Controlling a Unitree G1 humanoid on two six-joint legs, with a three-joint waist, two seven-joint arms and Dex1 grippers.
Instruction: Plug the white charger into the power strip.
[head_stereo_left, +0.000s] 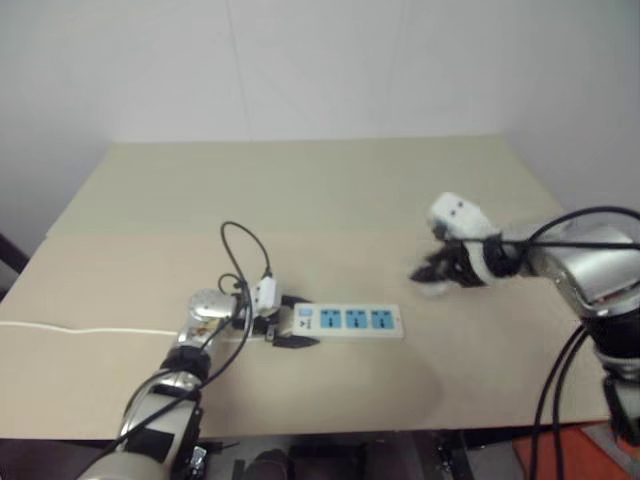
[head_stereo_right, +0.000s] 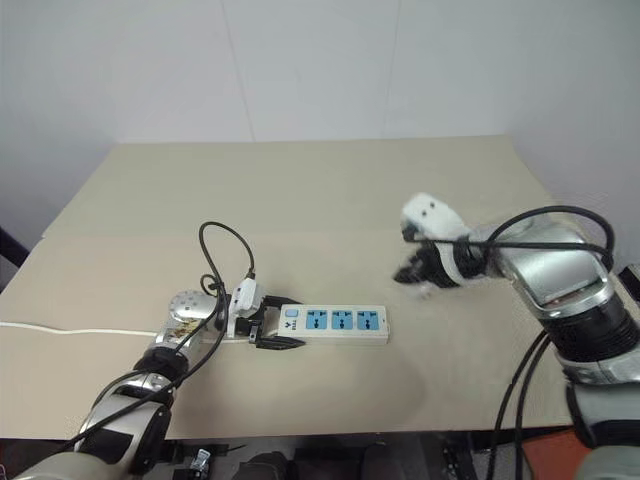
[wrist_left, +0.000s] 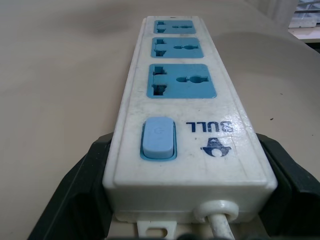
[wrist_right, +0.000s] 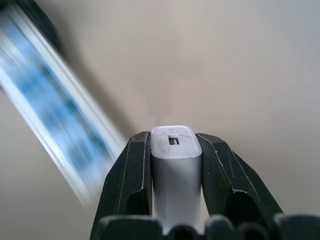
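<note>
power strip: white, 3 blue sockets | charger: white | fingers: black

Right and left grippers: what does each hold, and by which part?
The right gripper clamps the charger by its two side faces. The left gripper clamps the power strip by the sides of its switch end.

The power strip bears the brand word "BULL", seen upside down, beside its switch.
</note>
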